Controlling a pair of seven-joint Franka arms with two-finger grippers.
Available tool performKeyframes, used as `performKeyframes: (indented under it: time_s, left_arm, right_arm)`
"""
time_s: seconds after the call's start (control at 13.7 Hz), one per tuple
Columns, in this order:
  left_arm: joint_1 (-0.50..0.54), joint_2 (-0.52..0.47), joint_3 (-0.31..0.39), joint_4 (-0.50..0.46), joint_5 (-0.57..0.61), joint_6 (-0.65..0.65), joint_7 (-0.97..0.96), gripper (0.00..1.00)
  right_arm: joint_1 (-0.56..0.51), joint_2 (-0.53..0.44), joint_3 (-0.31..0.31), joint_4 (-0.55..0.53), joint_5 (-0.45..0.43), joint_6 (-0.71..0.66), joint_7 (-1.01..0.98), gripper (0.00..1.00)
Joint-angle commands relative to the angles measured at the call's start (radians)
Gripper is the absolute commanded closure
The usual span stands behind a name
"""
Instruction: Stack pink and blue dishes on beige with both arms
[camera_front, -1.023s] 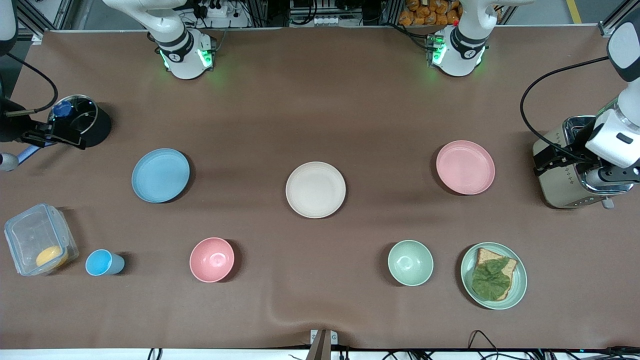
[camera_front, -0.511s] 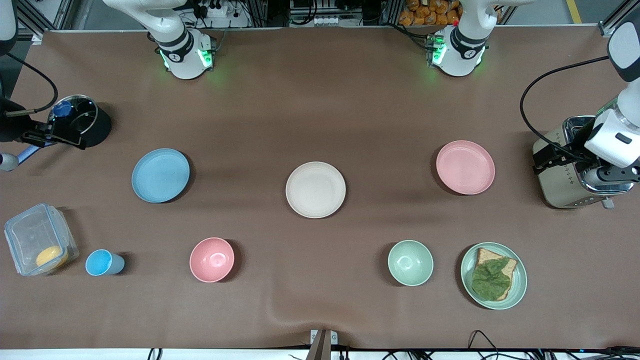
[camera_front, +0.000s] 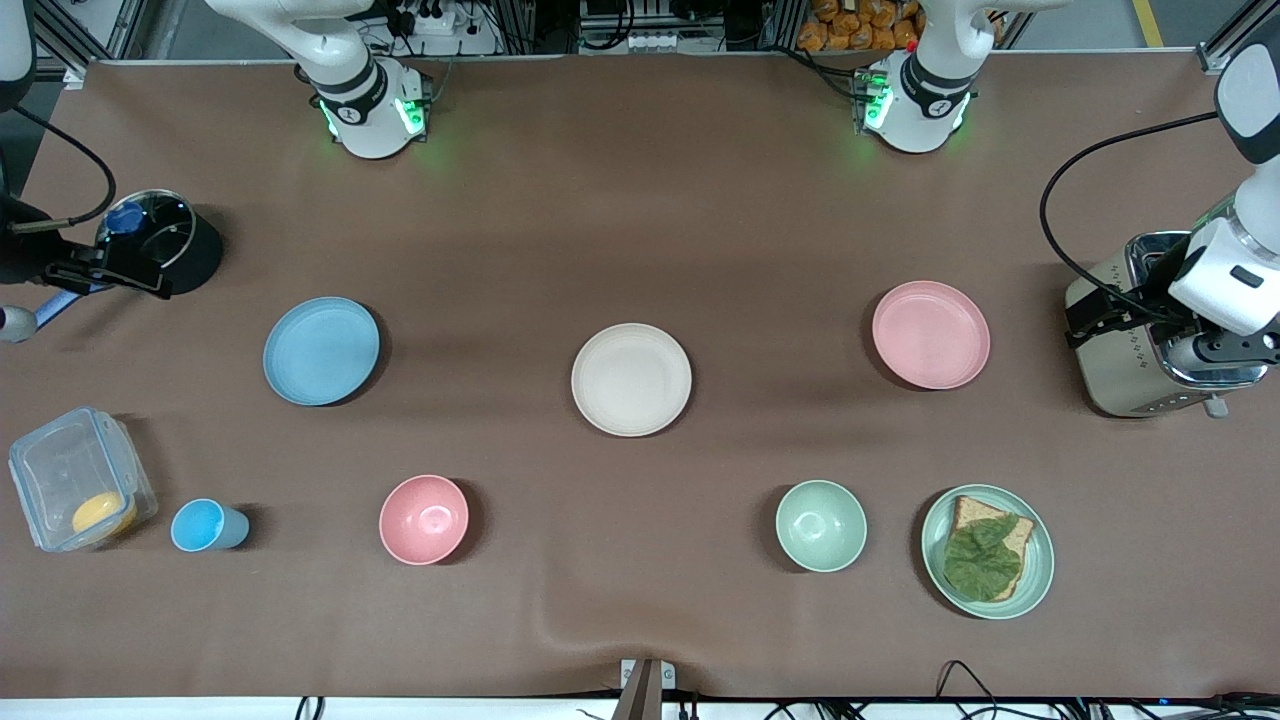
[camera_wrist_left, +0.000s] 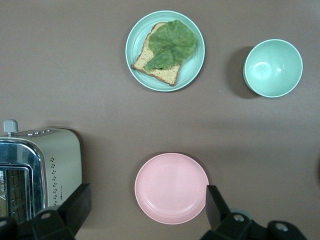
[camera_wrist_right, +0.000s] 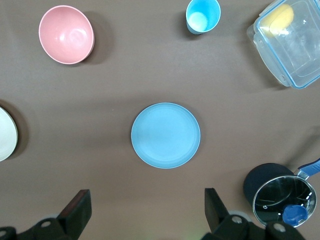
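Observation:
The beige plate (camera_front: 631, 379) lies flat at the table's middle. The pale pink plate (camera_front: 931, 334) (camera_wrist_left: 171, 187) lies toward the left arm's end and the light blue plate (camera_front: 321, 351) (camera_wrist_right: 165, 135) toward the right arm's end, each bare and apart from the beige one. My left gripper (camera_front: 1098, 315) (camera_wrist_left: 148, 196) hangs high and open, with the pink plate far below between its fingers (camera_wrist_left: 216, 202). Equally high, my right gripper (camera_front: 125, 270) (camera_wrist_right: 147, 199) is open over bare cloth beside the blue plate. Neither holds anything.
A toaster (camera_front: 1140, 345) stands at the left arm's end. A lidded black pot (camera_front: 165, 240) and a clear container (camera_front: 80, 490) stand at the right arm's end. Nearer the camera sit a blue cup (camera_front: 205, 526), pink bowl (camera_front: 424, 519), green bowl (camera_front: 821, 525) and green plate (camera_front: 1040, 575) with bread.

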Motion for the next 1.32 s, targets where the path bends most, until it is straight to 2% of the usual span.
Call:
performKeyframes:
  time_s: [0.0,0.22,0.37,0.51,0.66,0.8,1.1,1.24]
  left_arm:
    - [0.003,0.036,0.003,0.023,-0.012,-0.037,0.024,0.0]
    - [0.001,0.092,0.003,0.01,-0.014,-0.143,0.027,0.0]
    - [0.003,0.118,0.003,-0.014,-0.018,-0.212,0.026,0.0]
    - [0.021,0.124,0.002,-0.097,-0.023,-0.202,0.026,0.0]
    - [0.059,0.142,0.002,-0.178,-0.023,-0.151,0.027,0.0]
    - [0.076,0.161,0.002,-0.249,-0.023,-0.093,0.033,0.0]
    - [0.125,0.242,-0.003,-0.433,-0.024,0.155,0.084,0.0]
    - [0.212,0.294,-0.01,-0.45,-0.061,0.231,0.194,0.0]
  right_arm:
    - [-0.001,0.001,-0.001,0.006,-0.004,-0.004,0.0,0.0]
    - [-0.019,0.001,-0.003,0.005,-0.004,-0.01,-0.006,0.0]
    - [-0.103,0.01,-0.003,-0.012,-0.003,-0.013,-0.107,0.0]
    - [-0.184,0.036,-0.003,-0.027,0.008,-0.01,-0.239,0.0]
    - [-0.273,0.056,-0.003,-0.072,0.057,0.007,-0.319,0.0]
    - [-0.333,0.063,-0.003,-0.145,0.063,0.077,-0.366,0.0]
    - [-0.367,0.095,-0.003,-0.331,0.125,0.28,-0.454,0.0]
    - [-0.367,0.173,-0.001,-0.349,0.157,0.347,-0.491,0.0]
